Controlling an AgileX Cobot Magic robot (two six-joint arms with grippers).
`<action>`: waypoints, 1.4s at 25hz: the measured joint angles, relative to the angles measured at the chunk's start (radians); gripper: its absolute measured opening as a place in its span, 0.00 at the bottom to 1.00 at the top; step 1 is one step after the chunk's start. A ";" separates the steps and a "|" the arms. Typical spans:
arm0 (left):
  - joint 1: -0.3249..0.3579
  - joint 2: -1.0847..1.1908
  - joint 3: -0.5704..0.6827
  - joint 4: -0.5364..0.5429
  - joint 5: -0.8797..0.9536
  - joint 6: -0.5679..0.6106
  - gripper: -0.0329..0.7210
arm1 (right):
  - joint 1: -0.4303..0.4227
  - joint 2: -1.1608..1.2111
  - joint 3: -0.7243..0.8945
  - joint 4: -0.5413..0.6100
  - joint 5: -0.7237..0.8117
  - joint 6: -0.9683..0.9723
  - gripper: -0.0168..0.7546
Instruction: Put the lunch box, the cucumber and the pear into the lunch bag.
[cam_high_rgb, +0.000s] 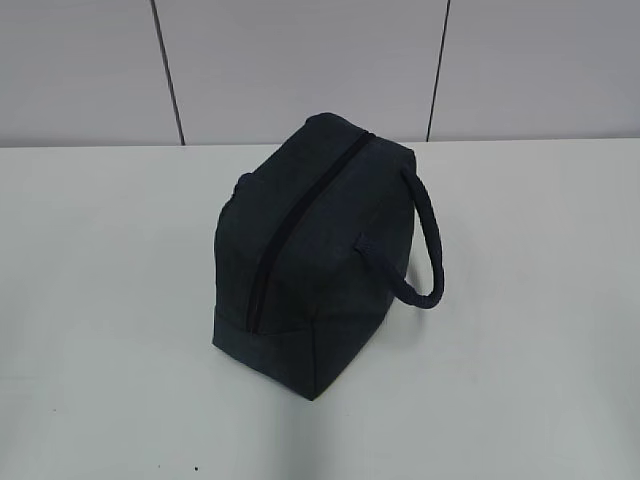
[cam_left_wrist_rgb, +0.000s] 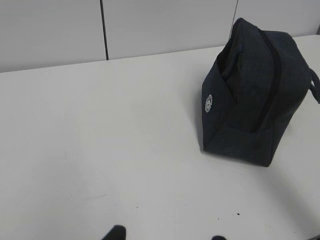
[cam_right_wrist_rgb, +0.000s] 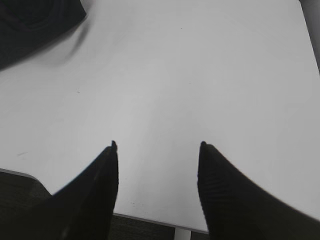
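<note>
The dark navy lunch bag (cam_high_rgb: 315, 260) stands in the middle of the white table with its zipper shut and its padded loop handle (cam_high_rgb: 428, 245) hanging to the right. It also shows in the left wrist view (cam_left_wrist_rgb: 252, 95), with its small white round logo (cam_left_wrist_rgb: 208, 103) on the end face, and as a dark corner in the right wrist view (cam_right_wrist_rgb: 30, 25). The lunch box, the cucumber and the pear are out of view. My left gripper (cam_left_wrist_rgb: 167, 235) is open and empty, well above bare table left of the bag. My right gripper (cam_right_wrist_rgb: 157, 145) is open and empty over the table's near edge.
The white table (cam_high_rgb: 100, 300) runs back to a pale panelled wall (cam_high_rgb: 300, 60). Its near edge (cam_right_wrist_rgb: 150, 220) shows under the right gripper. Neither arm appears in the exterior view.
</note>
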 joint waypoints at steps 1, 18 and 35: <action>0.000 0.000 0.000 0.000 0.000 0.000 0.47 | 0.000 0.000 0.000 -0.002 0.000 0.004 0.55; 0.012 -0.038 0.000 -0.001 -0.002 0.000 0.39 | 0.000 0.000 0.000 -0.004 -0.002 0.015 0.55; 0.291 -0.056 0.000 -0.003 -0.002 0.000 0.37 | 0.000 -0.009 0.000 -0.012 -0.006 0.017 0.55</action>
